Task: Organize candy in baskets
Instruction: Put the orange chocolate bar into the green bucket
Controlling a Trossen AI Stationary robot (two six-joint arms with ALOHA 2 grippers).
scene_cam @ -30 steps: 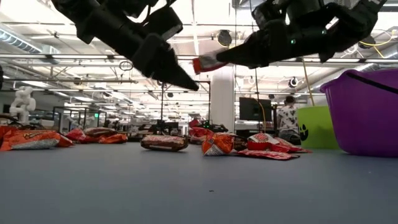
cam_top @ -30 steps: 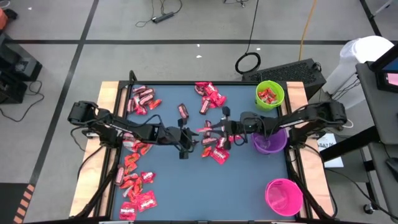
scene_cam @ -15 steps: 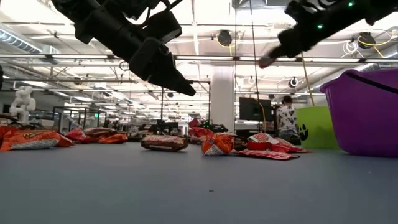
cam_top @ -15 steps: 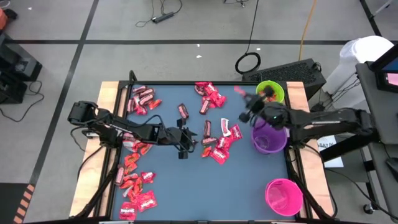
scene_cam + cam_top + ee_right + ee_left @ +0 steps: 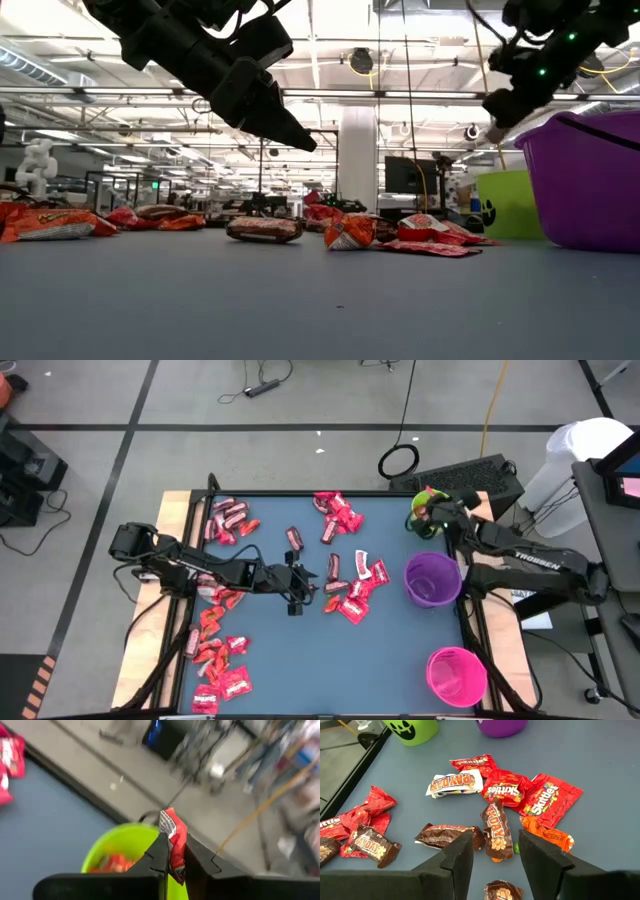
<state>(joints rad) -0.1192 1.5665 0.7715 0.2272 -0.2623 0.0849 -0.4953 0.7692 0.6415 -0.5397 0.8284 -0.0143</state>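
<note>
Red and maroon wrapped candy lies flat on the blue table in groups: centre (image 5: 352, 595), far edge (image 5: 335, 510), far left (image 5: 228, 520) and near left (image 5: 215, 660). My right gripper (image 5: 424, 508) hangs over the lime green basket (image 5: 115, 845), shut on one red candy (image 5: 172, 822); orange-red wrappers lie inside that basket. The purple basket (image 5: 432, 580) and pink basket (image 5: 456, 675) stand on the right side. My left gripper (image 5: 300, 582) hovers open above the table beside the centre candy (image 5: 495, 830), touching nothing. My right gripper pinches a small red wrapped candy between its two fingers (image 5: 161, 845). One end of the wrapper (image 5: 170, 819) sticks out past the fingertips. The candy is lifted clear, above the green basket's opening.
The green basket (image 5: 440, 520) stands at the far right corner, next to the table's black rim. A bare blue stretch lies between the centre candy and the near edge. The low view shows the purple basket (image 5: 585, 180) close in front of the green one (image 5: 505, 205).
My right gripper has risen from the centre candy group with the red candy held and swung toward the far right corner, ending above the green basket.
</note>
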